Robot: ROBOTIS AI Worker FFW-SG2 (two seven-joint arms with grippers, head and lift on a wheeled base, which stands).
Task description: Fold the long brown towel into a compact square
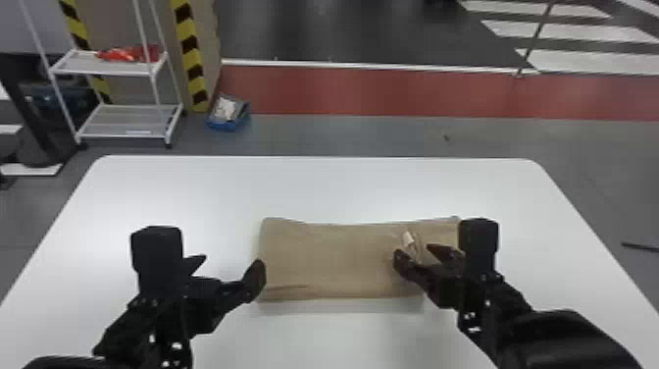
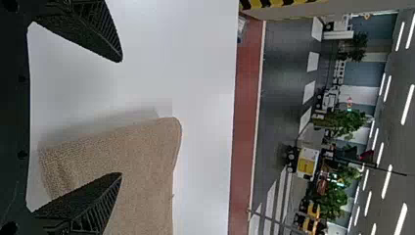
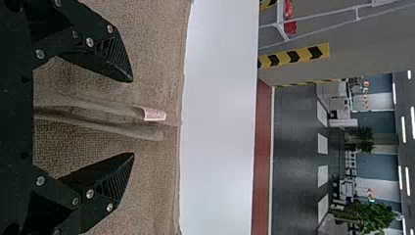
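We see the brown towel (image 1: 333,260) lying folded into a long rectangle on the white table (image 1: 314,189). At the towel's left end, our left gripper (image 1: 227,266) has its jaws wide apart, nothing between them gripped. Over the towel's right part, our right gripper (image 1: 417,252) is partly open and closing, jaws either side of a raised crease with a pale label (image 3: 154,114); whether they touch cloth, we cannot tell.

No readable text, numbers or signs for you here. You've got a small pale label (image 3: 154,114) on the brown towel (image 1: 323,255), right of centre in the head view, print illegible.
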